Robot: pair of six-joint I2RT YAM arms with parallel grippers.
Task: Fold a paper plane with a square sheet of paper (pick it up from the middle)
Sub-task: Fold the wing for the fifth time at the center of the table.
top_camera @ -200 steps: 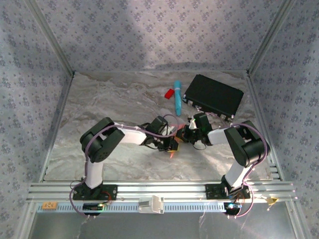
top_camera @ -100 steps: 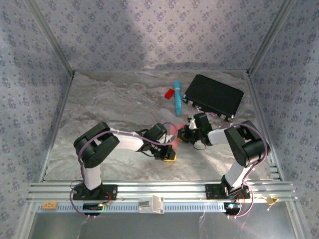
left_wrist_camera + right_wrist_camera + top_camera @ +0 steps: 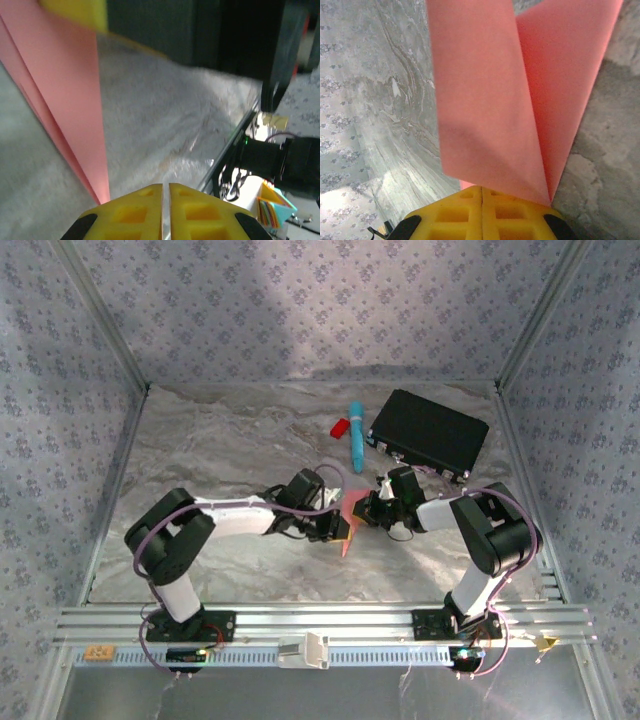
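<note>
Pink paper (image 3: 351, 508): folded into layers, over the middle of the tabletop (image 3: 220, 440), between the two grippers; its narrow point faces the near edge.
Right gripper (image 3: 481, 194): clenched on the paper, whose folded layers fan out from between its yellow pads.
Left gripper (image 3: 165, 192): pads slightly apart, the paper's narrow tip right at its left pad; whether it pinches the paper cannot be told.
Far-right corner: black case (image 3: 428, 433), with the blue pen (image 3: 355, 435) and the small red piece (image 3: 340, 427) just beside it.
</note>
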